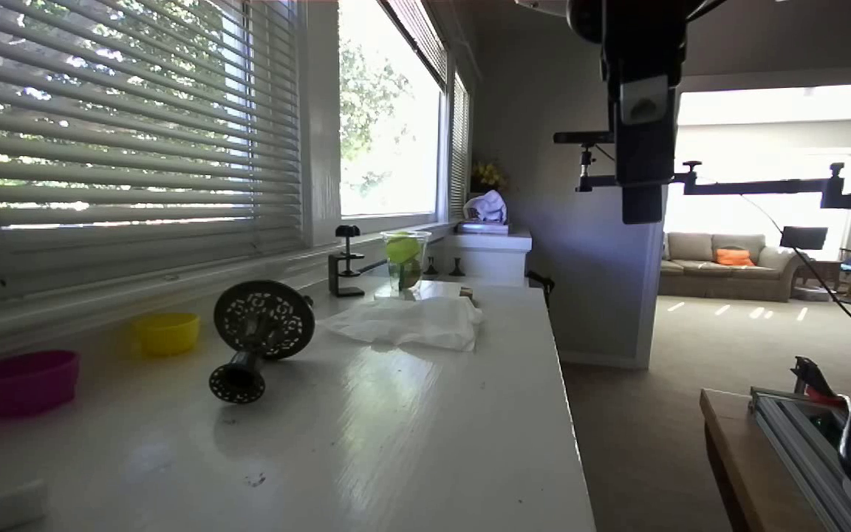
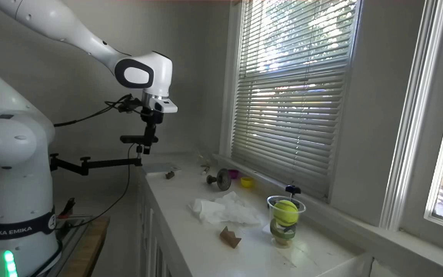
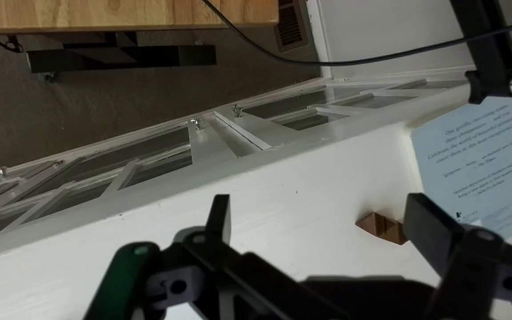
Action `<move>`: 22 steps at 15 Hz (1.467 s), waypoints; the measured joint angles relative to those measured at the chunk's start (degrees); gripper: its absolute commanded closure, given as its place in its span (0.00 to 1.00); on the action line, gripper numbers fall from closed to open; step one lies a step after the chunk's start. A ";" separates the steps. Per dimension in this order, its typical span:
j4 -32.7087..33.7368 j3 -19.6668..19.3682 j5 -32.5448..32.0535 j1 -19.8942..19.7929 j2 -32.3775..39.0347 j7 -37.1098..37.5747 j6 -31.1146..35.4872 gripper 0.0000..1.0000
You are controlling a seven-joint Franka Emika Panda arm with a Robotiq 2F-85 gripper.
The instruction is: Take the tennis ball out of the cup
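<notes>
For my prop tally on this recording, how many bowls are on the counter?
2: the magenta bowl and, nearer the cup, the yellow bowl. Others could be hidden.

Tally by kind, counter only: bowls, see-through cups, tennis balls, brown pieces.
Bowls: 2 (magenta bowl, yellow bowl)
See-through cup: 1
Tennis ball: 1 (greenish shape below it unclear, not counted)
Brown pieces: 2 (near-cup brown piece, far brown piece)
Total: 6

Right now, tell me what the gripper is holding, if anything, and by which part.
Nothing is held: the gripper is open, the brown piece below it lies on the counter, and the tennis ball sits in the cup.
</notes>
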 measured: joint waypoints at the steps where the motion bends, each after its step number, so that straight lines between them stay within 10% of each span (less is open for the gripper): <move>1: 0.01 0.00 0.00 -0.21 0.01 0.36 0.00 0.00; 13: 12.22 -6.56 -0.14 -18.37 15.91 12.15 12.96 0.00; 22: 16.79 -7.66 -1.90 -19.82 22.68 16.93 17.17 0.00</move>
